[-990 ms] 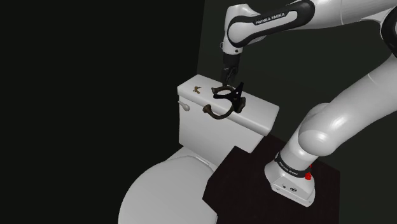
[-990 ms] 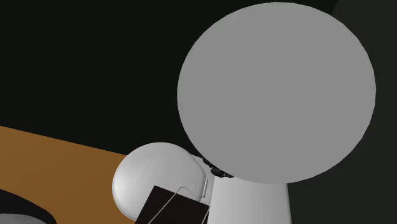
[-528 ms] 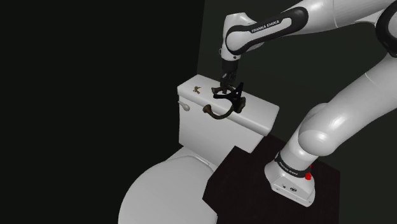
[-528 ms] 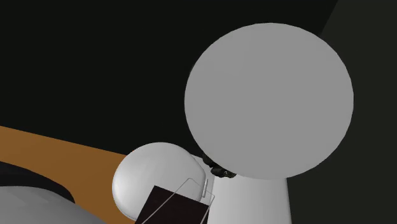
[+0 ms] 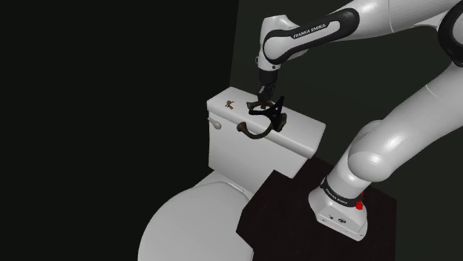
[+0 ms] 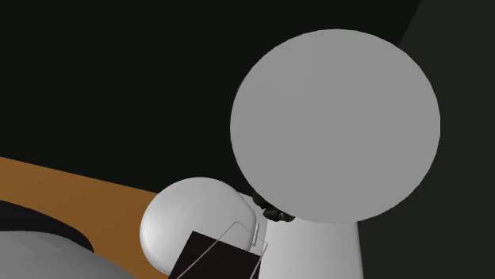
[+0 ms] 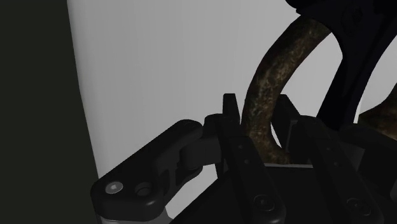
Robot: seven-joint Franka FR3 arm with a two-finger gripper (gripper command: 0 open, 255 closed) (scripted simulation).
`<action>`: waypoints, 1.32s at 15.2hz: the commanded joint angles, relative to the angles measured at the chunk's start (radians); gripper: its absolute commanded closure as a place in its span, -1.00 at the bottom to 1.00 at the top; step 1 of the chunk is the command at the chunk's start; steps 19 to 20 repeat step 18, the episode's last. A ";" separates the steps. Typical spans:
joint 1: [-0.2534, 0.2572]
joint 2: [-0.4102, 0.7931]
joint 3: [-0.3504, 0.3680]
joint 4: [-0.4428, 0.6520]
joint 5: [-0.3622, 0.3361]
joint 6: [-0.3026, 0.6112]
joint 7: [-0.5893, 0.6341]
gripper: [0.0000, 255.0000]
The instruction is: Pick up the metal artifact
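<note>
- The robot arm's gripper hangs low over a toilet tank. It is at the metal artifact, which rests on the tank lid near the middle.
- In the wrist view the jaws stand apart, straddling the artifact's rusty curved bar. A sliver of gap shows on either side, so nothing is held.
- The step in hand appears to be the grasp itself, lined up but not closed.
- The next move calls for closing squarely on the bar, then lifting straight up. The rounded bar may pivot in the grip.
</note>
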 commanded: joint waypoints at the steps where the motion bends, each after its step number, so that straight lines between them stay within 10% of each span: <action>1: 0.000 0.002 0.000 0.002 0.000 0.000 0.000 1.00; 20: 0.002 -0.058 0.008 0.153 0.003 -0.212 -0.006 1.00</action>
